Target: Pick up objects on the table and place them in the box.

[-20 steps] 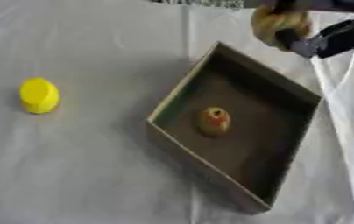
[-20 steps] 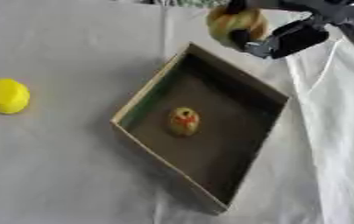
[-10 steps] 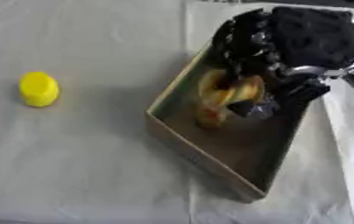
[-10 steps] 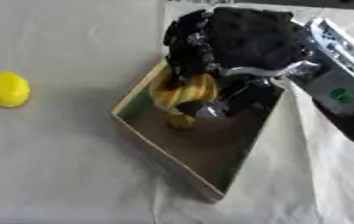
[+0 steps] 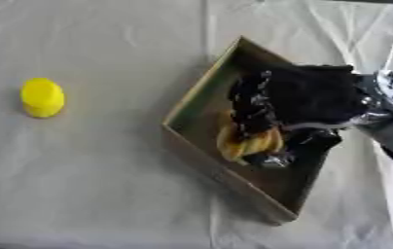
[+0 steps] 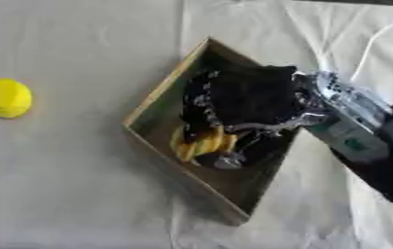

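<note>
While a round yellow object (image 5: 43,97) lies apart, the right robot hand (image 5: 298,97) clasps a yellowish-red apple (image 5: 249,142) inside the cardboard box (image 5: 202,92).

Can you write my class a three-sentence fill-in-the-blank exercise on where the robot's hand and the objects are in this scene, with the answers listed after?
1. The right hand is lowered into the ____, its fingers curled round a yellowish object.
2. The small round object lying alone on the cloth is coloured ____.
3. That round object lies on the ____ side of the box in the view.

Missing words: box; yellow; left
</note>
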